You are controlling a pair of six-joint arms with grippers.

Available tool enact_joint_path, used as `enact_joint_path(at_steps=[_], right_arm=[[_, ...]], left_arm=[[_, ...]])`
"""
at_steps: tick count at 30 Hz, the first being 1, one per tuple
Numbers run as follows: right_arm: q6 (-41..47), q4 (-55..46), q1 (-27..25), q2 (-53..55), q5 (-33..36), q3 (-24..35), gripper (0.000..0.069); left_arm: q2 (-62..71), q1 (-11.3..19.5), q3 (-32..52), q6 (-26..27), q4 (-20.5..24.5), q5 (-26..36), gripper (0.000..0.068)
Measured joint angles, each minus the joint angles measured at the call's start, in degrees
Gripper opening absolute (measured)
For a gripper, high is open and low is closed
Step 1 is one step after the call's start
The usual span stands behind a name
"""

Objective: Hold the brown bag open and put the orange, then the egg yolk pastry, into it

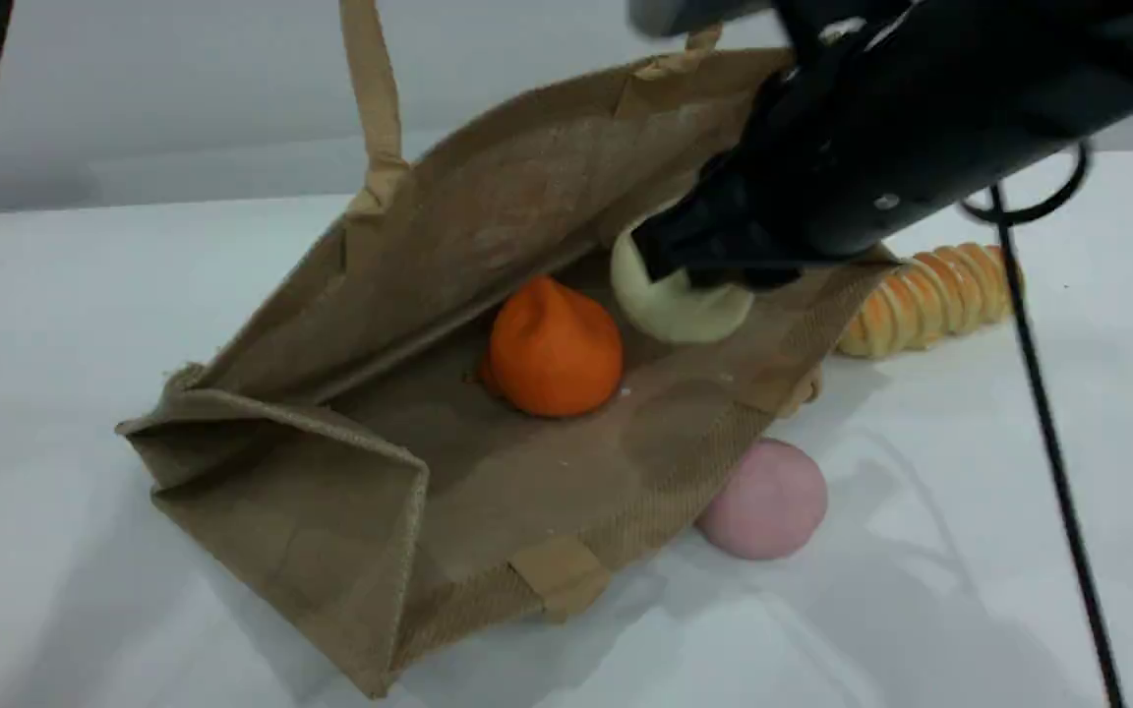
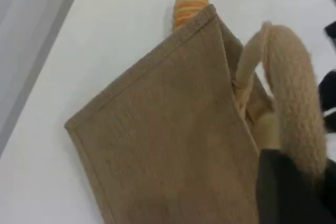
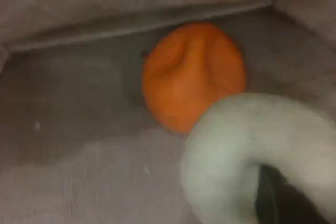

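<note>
The brown bag (image 1: 330,472) lies on its side with its mouth gaping toward the right. One beige handle (image 1: 375,98) is pulled straight up out of the scene view's top. In the left wrist view that handle (image 2: 294,93) loops over my left gripper (image 2: 294,174), which is shut on it, above the bag's outer wall (image 2: 168,129). The orange (image 1: 554,349) rests inside on the lower wall, also seen as the orange (image 3: 191,74) straight ahead of the right wrist. My right gripper (image 1: 699,261) reaches into the mouth, shut on the egg yolk pastry (image 1: 675,305), which fills the near right as the pastry (image 3: 252,140).
A long ridged golden bread (image 1: 930,295) lies just right of the bag's mouth, its tip the bread (image 2: 188,4) past the bag's far edge. A pink ball (image 1: 766,499) sits against the bag's front edge. A black cable (image 1: 1048,423) hangs down at the right.
</note>
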Motion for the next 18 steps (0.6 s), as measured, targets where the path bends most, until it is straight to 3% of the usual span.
enact_joint_path(at_steps=[6, 15, 18], right_arm=[[-2.9, -1.2, 0.2, 6.8, 5.8, -7.2, 0.0037], [-3.5, -1.2, 2.1, 13.9, 5.5, -16.1, 0.0038], [-3.4, -1.2, 2.2, 15.4, 5.7, -17.4, 0.0066]], left_arm=[[0.0, 0.0, 0.0, 0.0, 0.0, 0.0, 0.0091], [0.0, 0.0, 0.0, -0.2, 0.0, 0.0, 0.0091], [0.0, 0.0, 0.0, -0.3, 0.0, 0.0, 0.0091]])
